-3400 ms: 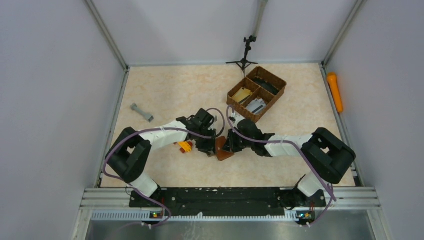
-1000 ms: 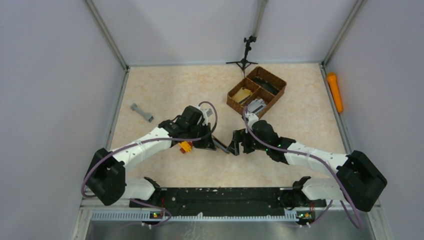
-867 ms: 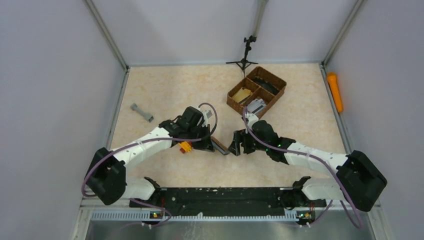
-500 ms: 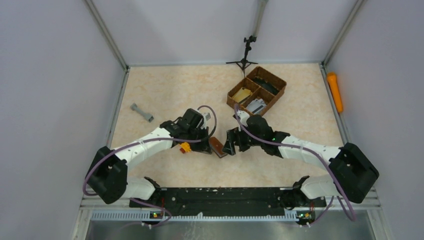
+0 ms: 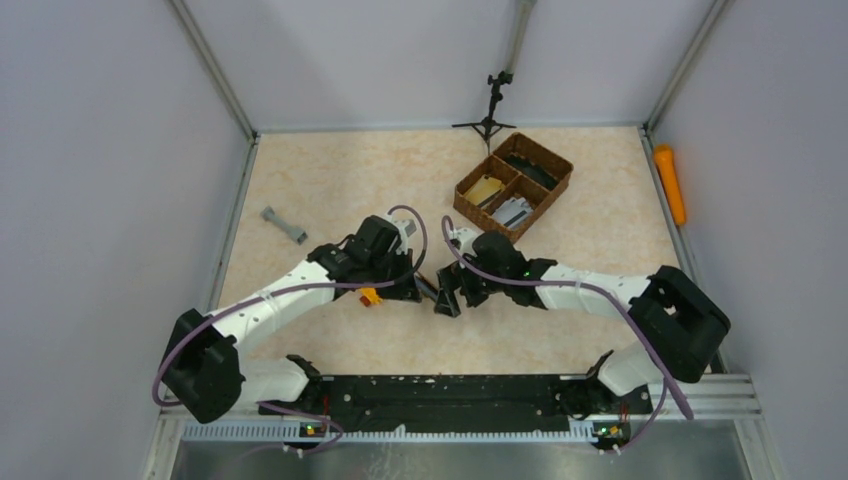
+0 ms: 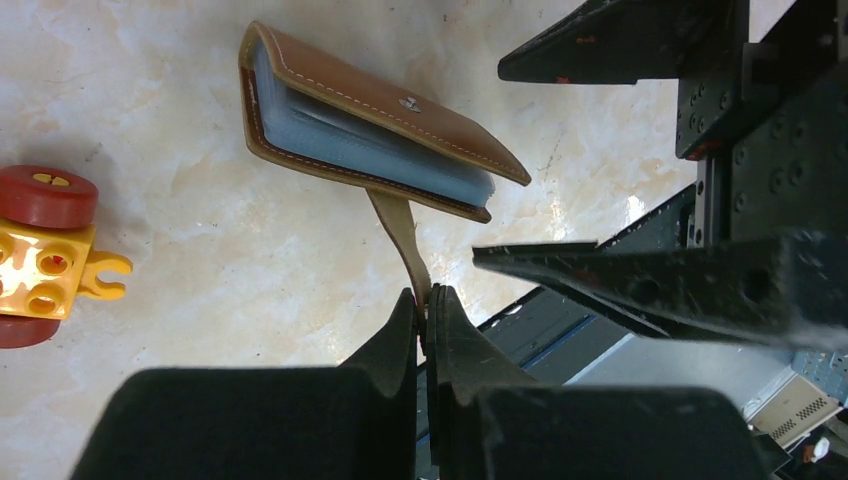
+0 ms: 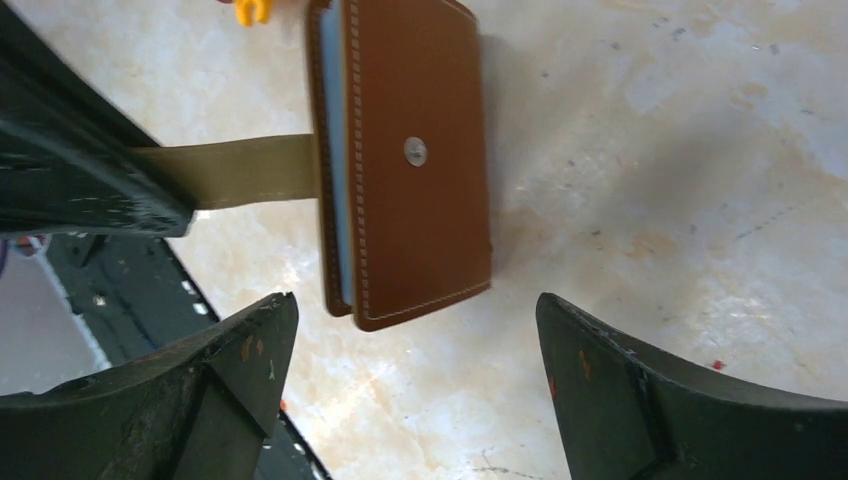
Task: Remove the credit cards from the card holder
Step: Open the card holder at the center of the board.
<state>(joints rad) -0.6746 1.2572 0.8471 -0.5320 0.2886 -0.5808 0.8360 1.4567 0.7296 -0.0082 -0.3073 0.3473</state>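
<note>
Left wrist view: the left end effector (image 6: 428,300) is clamped tight on the strap (image 6: 398,220) of the card holder (image 6: 380,100), at the middle of the counter (image 6: 200,260). The right end effector (image 7: 415,335) gapes wide around it, gripping nothing. The thin pinch may slip, or closing could press the covers shut. The credit cards (image 6: 350,140) show only as a grey-blue band; their number, and whether the holder rests on the counter, I cannot tell

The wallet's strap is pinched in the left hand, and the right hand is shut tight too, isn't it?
Not quite. The left hand does pinch the strap of the wallet, but the right hand is not shut. It is wide open, with one finger on each side of the wallet. The right wrist view shows it.
</note>
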